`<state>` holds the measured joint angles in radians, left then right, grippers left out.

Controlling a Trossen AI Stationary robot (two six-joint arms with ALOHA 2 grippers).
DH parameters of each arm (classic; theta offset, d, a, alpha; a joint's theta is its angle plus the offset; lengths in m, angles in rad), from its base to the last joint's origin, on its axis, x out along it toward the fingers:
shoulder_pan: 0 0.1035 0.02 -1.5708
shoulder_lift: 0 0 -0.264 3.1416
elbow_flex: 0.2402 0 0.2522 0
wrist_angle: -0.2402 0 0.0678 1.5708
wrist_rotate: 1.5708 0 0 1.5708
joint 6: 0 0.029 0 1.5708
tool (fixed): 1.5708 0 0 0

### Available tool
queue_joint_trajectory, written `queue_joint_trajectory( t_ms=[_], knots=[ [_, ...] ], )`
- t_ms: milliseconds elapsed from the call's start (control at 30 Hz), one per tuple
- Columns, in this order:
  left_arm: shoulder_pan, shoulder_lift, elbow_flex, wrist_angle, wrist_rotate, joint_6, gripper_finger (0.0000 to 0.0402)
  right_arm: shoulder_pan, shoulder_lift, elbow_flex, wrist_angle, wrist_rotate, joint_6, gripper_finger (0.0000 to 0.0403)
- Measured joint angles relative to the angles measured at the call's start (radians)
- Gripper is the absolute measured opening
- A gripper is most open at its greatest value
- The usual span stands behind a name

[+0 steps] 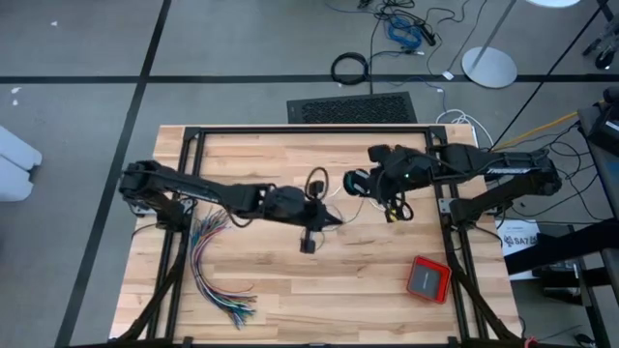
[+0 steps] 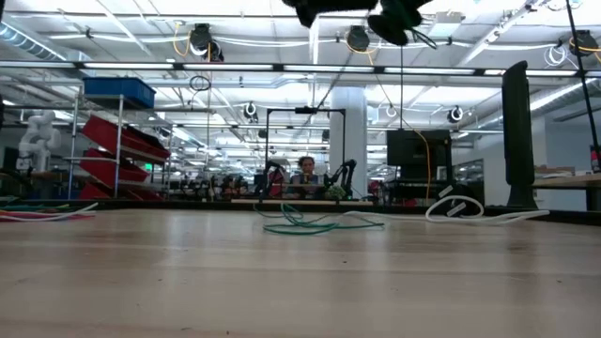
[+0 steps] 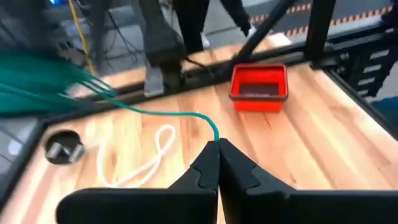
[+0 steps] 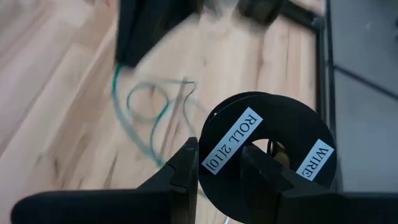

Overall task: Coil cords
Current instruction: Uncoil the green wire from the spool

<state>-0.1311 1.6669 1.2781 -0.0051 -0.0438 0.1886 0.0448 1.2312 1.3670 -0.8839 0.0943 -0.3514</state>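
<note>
Left gripper [image 3: 217, 149]: mid-table, pinched tight on teal cord [image 3: 168, 114], ready for winding. Right gripper [image 4: 219, 163]: right of centre, clamped across black spool [image 4: 267, 146], held steady as core.

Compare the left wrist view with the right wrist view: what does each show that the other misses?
Only the left wrist view shows a red square tray and a looped white cord. Only the right wrist view shows the right gripper clamping a black spool labelled ROLL and WIRE. Both show the left gripper shut on the thin teal-green cord and the wooden table.
</note>
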Motion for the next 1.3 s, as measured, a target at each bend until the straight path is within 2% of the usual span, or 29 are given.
queue_joint_trajectory(
  t_ms=[133, 233, 367, 567, 633, 733, 767, 867, 1000, 1067, 1200, 1300],
  knots=[
    [0.012, 0.074, 0.0, 0.019, -0.089, -0.029, 0.0002, 0.003, 0.0, 0.0, 0.082, -0.133, -0.029, 0.0078],
    [0.038, 0.118, 0.0, 0.02, -0.14, -0.049, 0.0022, 0.004, 0.0, 0.0, 0.107, -0.233, -0.024, 0.0078],
    [0.08, 0.147, -0.01, 0.022, -0.152, -0.026, 0.0096, 0.019, 0.0, 0.0, 0.086, -0.321, -0.004, 0.0078],
    [0.178, 0.148, -0.01, 0.029, -0.15, -0.026, 0.0228, 0.068, 0.0, 0.0, 0.066, -0.389, 0.019, 0.0078],
    [0.214, 0.148, -0.01, 0.059, -0.091, -0.033, 0.0254, 0.084, 0.0, 0.0, 0.059, -0.383, 0.021, 0.0078],
    [0.253, 0.148, -0.01, 0.16, 0.105, -0.084, 0.0267, 0.096, 0.0, 0.0, 0.045, -0.37, 0.025, 0.0078],
    [0.257, 0.148, -0.01, 0.192, 0.141, -0.098, 0.0268, 0.099, 0.0, 0.0, 0.036, -0.358, 0.025, 0.0078],
    [0.26, 0.147, -0.01, 0.227, 0.177, -0.094, 0.0269, 0.102, 0.0, 0.0, 0.016, -0.352, 0.026, 0.0078],
    [0.257, 0.147, -0.01, 0.26, 0.29, -0.087, 0.0269, 0.102, 0.0, 0.0, 0.007, -0.353, 0.026, 0.0078],
    [0.244, 0.147, -0.01, 0.253, 0.295, -0.085, 0.0269, 0.101, -0.002, 0.0, 0.007, -0.353, 0.02, 0.0078],
    [0.225, 0.137, -0.01, 0.136, 0.199, -0.05, 0.0269, 0.098, -0.011, 0.0, 0.01, -0.353, 0.012, 0.0078],
    [0.224, 0.137, -0.011, 0.165, 0.27, -0.071, 0.0269, 0.098, -0.017, 0.0, 0.01, -0.35, 0.011, 0.0078]
  ],
)
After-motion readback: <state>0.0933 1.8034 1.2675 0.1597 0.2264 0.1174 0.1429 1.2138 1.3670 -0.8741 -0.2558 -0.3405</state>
